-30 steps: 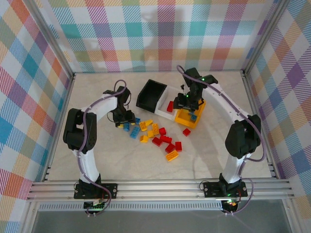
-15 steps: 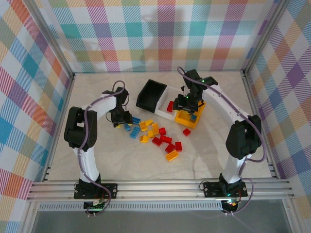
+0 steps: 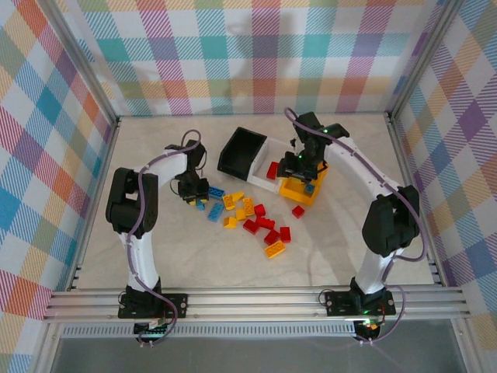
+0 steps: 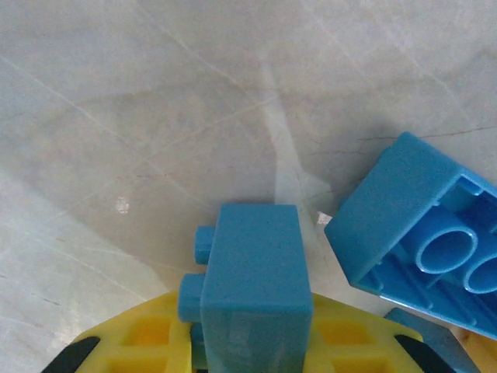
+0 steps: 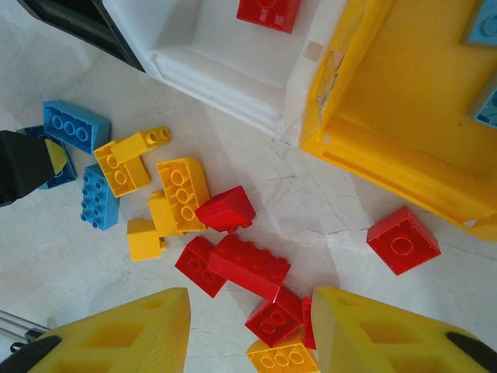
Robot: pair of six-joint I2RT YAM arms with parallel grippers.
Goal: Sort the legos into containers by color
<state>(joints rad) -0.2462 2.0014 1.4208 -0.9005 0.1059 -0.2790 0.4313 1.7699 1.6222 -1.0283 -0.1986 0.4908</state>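
Legos (image 3: 256, 221): most lie loose on the table (image 3: 155, 249) between the two arms, a scatter of red, yellow-orange and blue just in front of the row of bins.
Sorted so far: one red brick (image 5: 268, 12) lies in the white bin (image 5: 225, 47); at least two blue bricks (image 5: 483, 27) lie in the yellow bin (image 5: 404, 101); the black bin (image 3: 242, 149) shows nothing inside, though its dark floor is hard to read.
Left to sort: roughly half a dozen red, about as many yellow-orange and a few blue bricks are on the table. By that count the task is at an early stage.
Left gripper (image 4: 252, 342): clenched on a small blue brick (image 4: 256, 264), gripped between the yellow fingers (image 4: 116, 342) low over the table at the left edge of the scatter.
Right gripper (image 5: 248, 334): released and empty, fingers spread, hanging over the bin row by the yellow bin's near wall.
Neighbours: an upturned blue brick (image 4: 411, 241) lies just beside the held one, hollow side up. A lone red brick (image 5: 402, 239) sits apart from the pile, near the yellow bin.
Obstructions: the yellow bin is the far end of the row from the left arm, and the loose pile and the other two bins lie between, with the right gripper hanging by the yellow bin. A carry across probably needs height and a clear right side.
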